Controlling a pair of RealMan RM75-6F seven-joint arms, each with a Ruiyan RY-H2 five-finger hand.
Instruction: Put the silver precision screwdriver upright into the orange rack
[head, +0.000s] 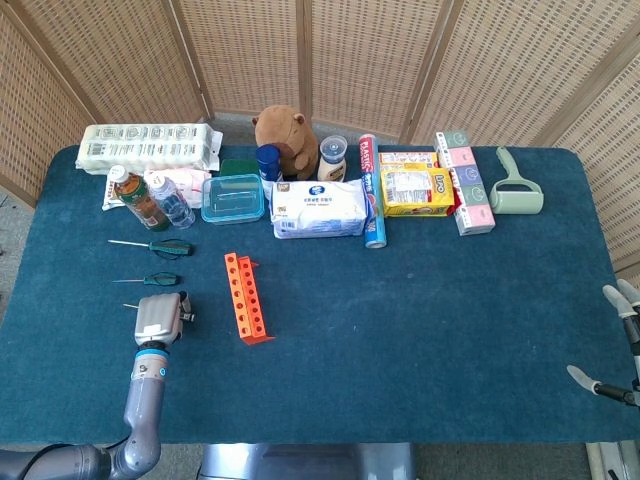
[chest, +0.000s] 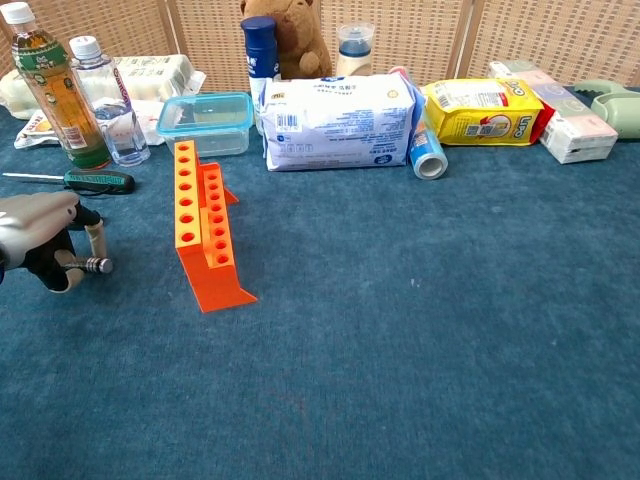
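Note:
The orange rack (head: 245, 297) with its rows of holes stands left of the table's middle, also seen in the chest view (chest: 203, 235). To its left, my left hand (head: 157, 320) grips the silver precision screwdriver (chest: 93, 265) crosswise, fingers curled around it. In the chest view the knurled end pokes out of the left hand (chest: 40, 235) toward the rack; in the head view the thin tip (head: 127, 305) sticks out to the left. My right hand (head: 618, 345) hangs at the table's far right edge, fingers apart and holding nothing.
Two green-handled screwdrivers (head: 160, 279) (head: 165, 246) lie behind my left hand. Bottles (head: 140, 198), a clear lidded box (head: 233, 198), a wipes pack (head: 320, 208), a plush toy (head: 285, 130), snack boxes (head: 415, 190) and a lint roller (head: 515, 190) line the back.

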